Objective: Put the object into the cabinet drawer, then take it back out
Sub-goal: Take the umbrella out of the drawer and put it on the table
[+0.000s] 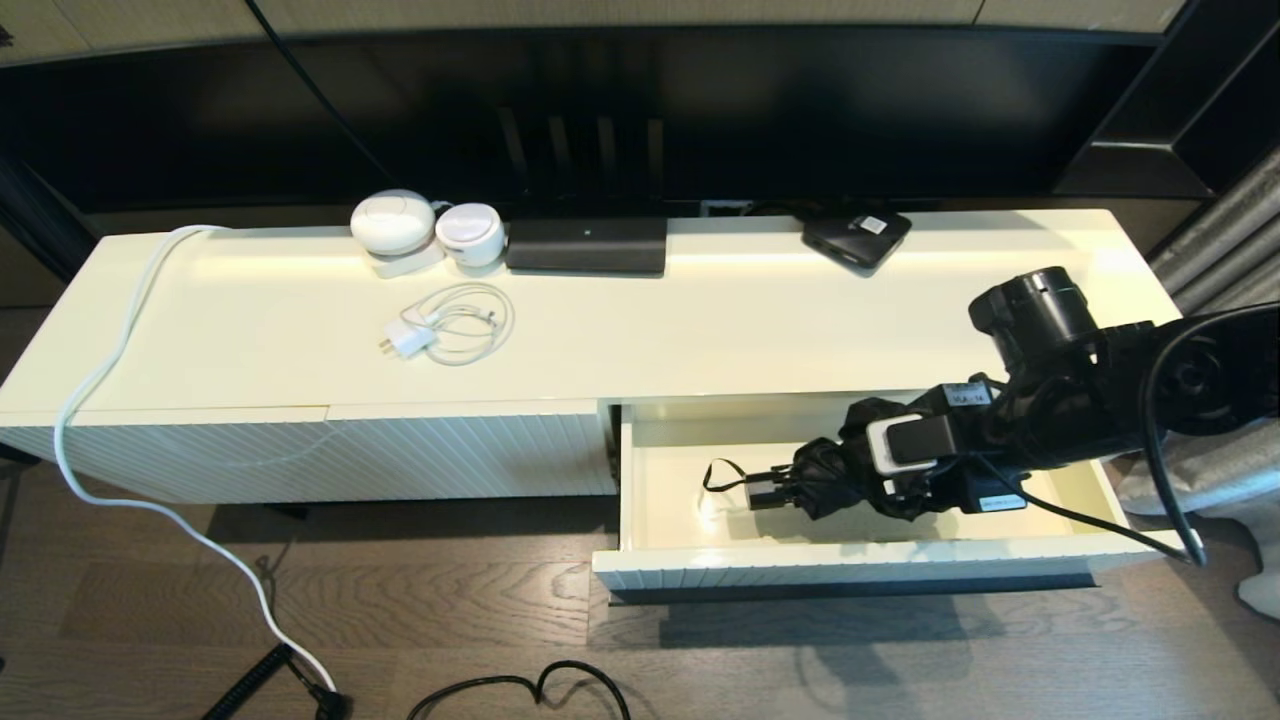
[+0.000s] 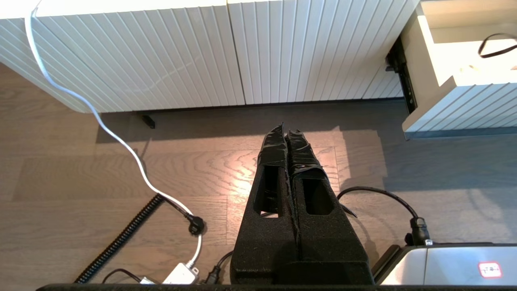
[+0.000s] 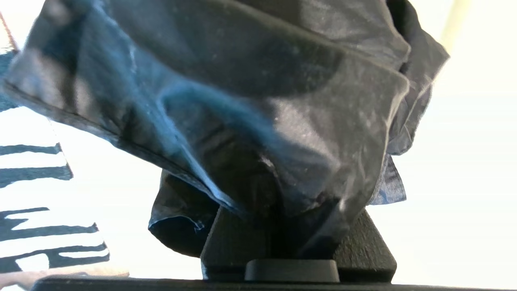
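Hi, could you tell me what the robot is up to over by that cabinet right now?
The right gripper is down inside the open drawer, closed on the fabric of a black folding umbrella whose handle and wrist loop point toward the drawer's left end. The left gripper hangs shut over the floor, idle. A white charger lies on the cabinet top.

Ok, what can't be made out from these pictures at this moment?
- Right end effector: in the head view its tips sink into the umbrella; in the right wrist view fabric covers them.
- Drawer floor under the umbrella: hidden, so resting or lifted is unclear.
- Drawer in the left wrist view: cut off by the edge.
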